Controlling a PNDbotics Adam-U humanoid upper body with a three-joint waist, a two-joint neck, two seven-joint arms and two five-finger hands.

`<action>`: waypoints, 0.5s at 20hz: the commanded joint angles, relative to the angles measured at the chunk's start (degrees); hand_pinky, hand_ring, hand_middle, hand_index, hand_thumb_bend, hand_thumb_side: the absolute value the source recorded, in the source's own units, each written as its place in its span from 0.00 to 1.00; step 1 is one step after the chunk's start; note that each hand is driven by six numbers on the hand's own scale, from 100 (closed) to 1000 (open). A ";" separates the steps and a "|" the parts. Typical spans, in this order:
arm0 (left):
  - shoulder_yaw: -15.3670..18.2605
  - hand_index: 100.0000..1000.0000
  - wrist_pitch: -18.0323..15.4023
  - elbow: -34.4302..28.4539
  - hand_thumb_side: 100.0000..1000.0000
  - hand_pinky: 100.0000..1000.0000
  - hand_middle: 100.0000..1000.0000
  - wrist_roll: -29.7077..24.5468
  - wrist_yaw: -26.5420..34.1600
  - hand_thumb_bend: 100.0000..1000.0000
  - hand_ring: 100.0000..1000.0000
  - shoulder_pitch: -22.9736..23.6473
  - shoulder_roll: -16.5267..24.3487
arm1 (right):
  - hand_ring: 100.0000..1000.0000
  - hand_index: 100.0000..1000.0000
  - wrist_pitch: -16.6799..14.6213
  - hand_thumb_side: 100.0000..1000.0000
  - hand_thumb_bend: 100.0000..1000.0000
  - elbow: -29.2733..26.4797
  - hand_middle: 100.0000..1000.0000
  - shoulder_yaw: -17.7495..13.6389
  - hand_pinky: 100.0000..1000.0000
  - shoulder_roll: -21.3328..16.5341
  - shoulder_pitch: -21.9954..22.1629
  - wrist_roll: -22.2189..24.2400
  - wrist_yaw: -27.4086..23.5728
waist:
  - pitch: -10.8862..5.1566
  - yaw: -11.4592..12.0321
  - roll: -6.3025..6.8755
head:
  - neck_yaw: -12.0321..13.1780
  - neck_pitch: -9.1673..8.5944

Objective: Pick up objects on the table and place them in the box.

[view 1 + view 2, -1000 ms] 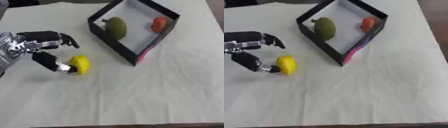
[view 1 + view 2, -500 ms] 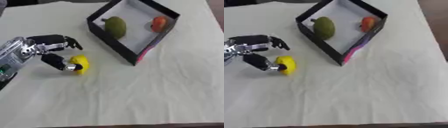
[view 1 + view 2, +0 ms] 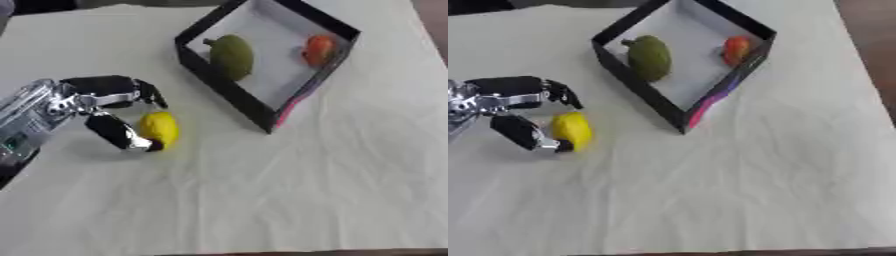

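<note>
No lettering, label or number can be read anywhere — not even on the box

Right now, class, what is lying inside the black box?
Inside the box lie a green fruit and a smaller orange-red one on a pale floor. The near walls hide a strip of that floor.

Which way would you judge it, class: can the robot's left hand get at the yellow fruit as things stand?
Probably yes. The left hand is already at the yellow fruit, thumb beside it and fingers arched above, with nothing between them; the black box stands clear to its right.
</note>
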 commanded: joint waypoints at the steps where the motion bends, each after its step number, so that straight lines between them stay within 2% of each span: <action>1: 0.23 0.86 -0.83 1.09 0.56 0.82 0.80 0.59 -1.15 0.37 0.81 -1.45 -0.26 | 0.78 0.79 0.11 0.19 0.00 -0.87 0.64 -0.38 0.88 -1.08 -0.32 0.02 0.26 | 0.06 -0.10 -1.08 | 0.31 -0.74; 4: 0.06 0.79 -1.31 2.40 0.53 0.81 0.77 1.37 -1.90 0.30 0.80 -1.86 -1.34 | 0.78 0.79 0.15 0.19 0.00 -0.87 0.64 -0.39 0.88 -0.98 -0.25 0.01 0.28 | 0.08 -0.19 -1.08 | 0.38 -0.71; 6: -0.05 0.75 -1.47 2.61 0.45 0.80 0.76 1.70 -1.91 0.21 0.79 -1.99 -1.50 | 0.78 0.79 0.21 0.19 0.00 -0.87 0.64 -0.40 0.88 -0.93 -0.17 -0.05 0.29 | 0.07 -0.20 -1.02 | 0.40 -0.61; 9: 0.05 0.69 -1.32 0.89 0.30 0.79 0.72 1.73 -1.14 0.00 0.77 -2.05 -1.11 | 0.78 0.79 0.29 0.19 0.00 -0.87 0.64 -0.40 0.88 -0.97 -0.10 -0.13 0.29 | 0.00 -0.19 -0.93 | 0.55 -0.50; 10: 0.15 0.68 -1.13 -0.38 0.27 0.78 0.71 1.54 -0.58 0.00 0.76 -1.99 -0.77 | 0.78 0.79 0.29 0.19 0.00 -0.87 0.64 -0.42 0.88 -1.00 -0.05 -0.14 0.31 | -0.03 -0.17 -0.91 | 0.57 -0.47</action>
